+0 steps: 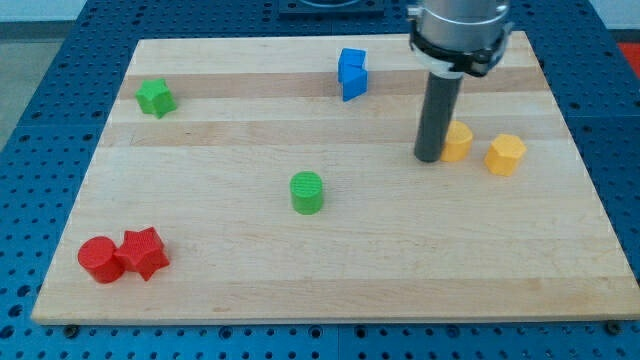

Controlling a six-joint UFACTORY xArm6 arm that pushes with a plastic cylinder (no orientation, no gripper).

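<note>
My tip point(429, 158) rests on the board at the view's right, pressed against the left side of a yellow block point(458, 141) whose shape the rod partly hides. A yellow hexagonal block point(505, 154) sits just to the right of that one, a small gap apart. Up and to the left of the tip stand two blue blocks touching each other, the nearer one triangular. A green cylinder point(307, 192) lies to the lower left of the tip, near the board's middle.
A green star-shaped block point(155, 97) sits near the top left. At the bottom left a red cylinder point(99, 259) touches a red star-shaped block point(144, 252). The wooden board point(330, 270) lies on a blue perforated table.
</note>
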